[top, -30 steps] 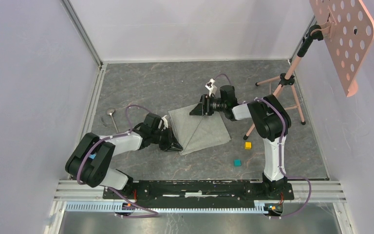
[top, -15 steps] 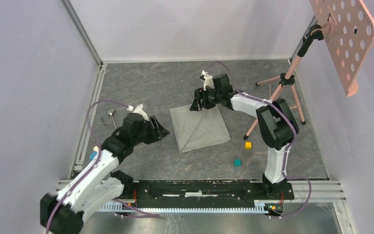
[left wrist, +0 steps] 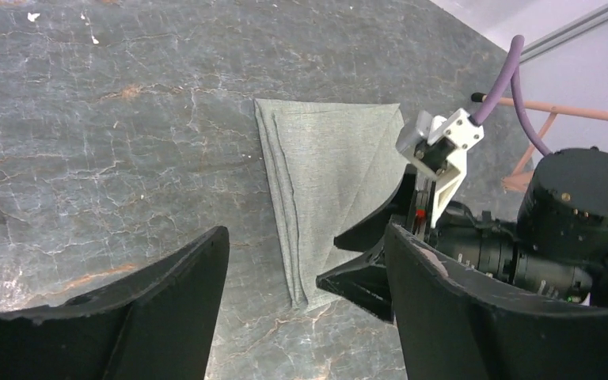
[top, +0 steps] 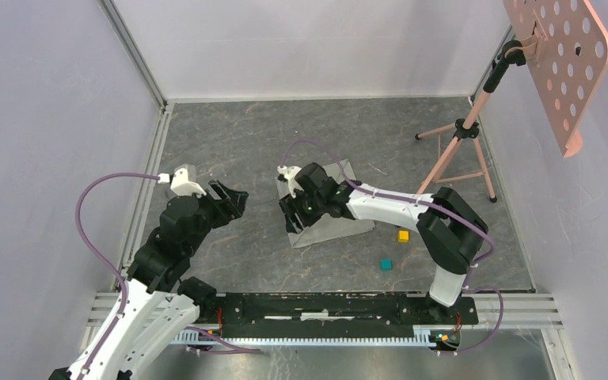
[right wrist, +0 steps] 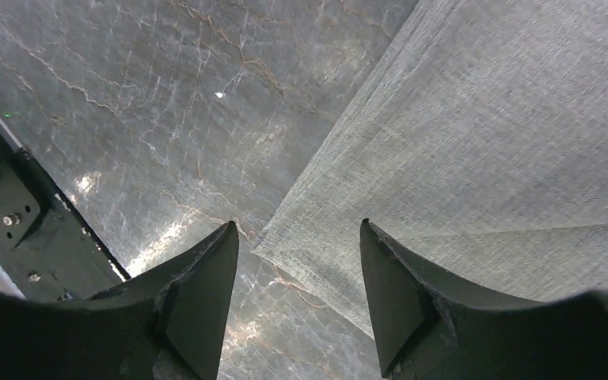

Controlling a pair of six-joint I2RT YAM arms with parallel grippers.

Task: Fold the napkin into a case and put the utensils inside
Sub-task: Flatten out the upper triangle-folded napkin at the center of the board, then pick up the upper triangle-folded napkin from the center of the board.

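Napkin (top: 324, 230) lies flat mid tabletop (top: 245, 134), folded w/ a diagonal crease, layered edge on its left side. R arm reaches across it from the right. R pincer (top: 294, 218) sits low over the napkin's near-left corner, jaws apart, nothing clamped. Wrist view shows that cloth corner lying on the stone btw the two fingers (right wrist: 198, 301); can't tell if the tips touch it. L pincer (top: 231, 196) is left of the napkin, clear of it, raised off the tabletop, jaws apart & empty. Yellow cube (top: 403, 236) & teal cube (top: 385, 264) sit near-right of the napkin, apart from each other. Pink tripod (top: 461, 129) stands far right.
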